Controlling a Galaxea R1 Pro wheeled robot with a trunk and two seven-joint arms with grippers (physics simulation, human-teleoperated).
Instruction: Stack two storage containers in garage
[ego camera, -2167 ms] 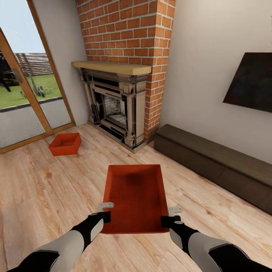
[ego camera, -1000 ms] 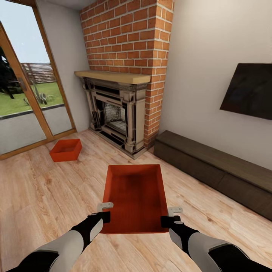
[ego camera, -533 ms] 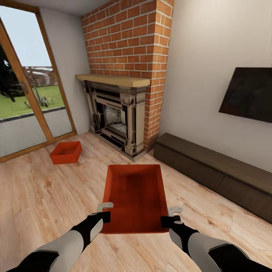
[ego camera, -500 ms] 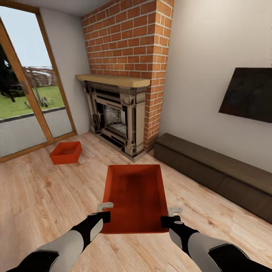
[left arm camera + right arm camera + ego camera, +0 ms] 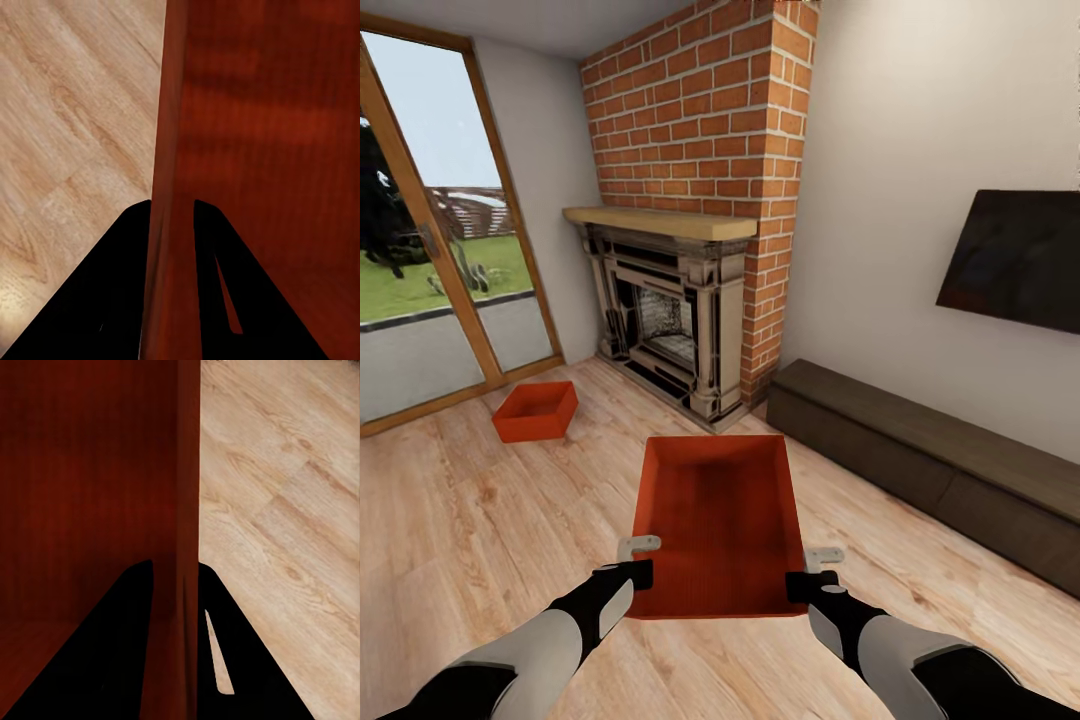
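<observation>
I hold one red-orange storage container in front of me above the light wood floor of the living room. My left gripper is shut on its left wall, which runs between the black fingers in the left wrist view. My right gripper is shut on the right wall, pinched between its fingers. The second storage container sits on the wood floor at the left, near the glass door. The garage is out of view.
A red brick fireplace stands ahead. A long low dark cabinet runs along the right wall under a black TV. A wood-framed glass door is at the left. Light plank floor lies around me.
The whole picture has shifted: the fireplace, TV and far container sit slightly lower, so the camera has tilted up. The held container and both grippers keep the same place in view.
</observation>
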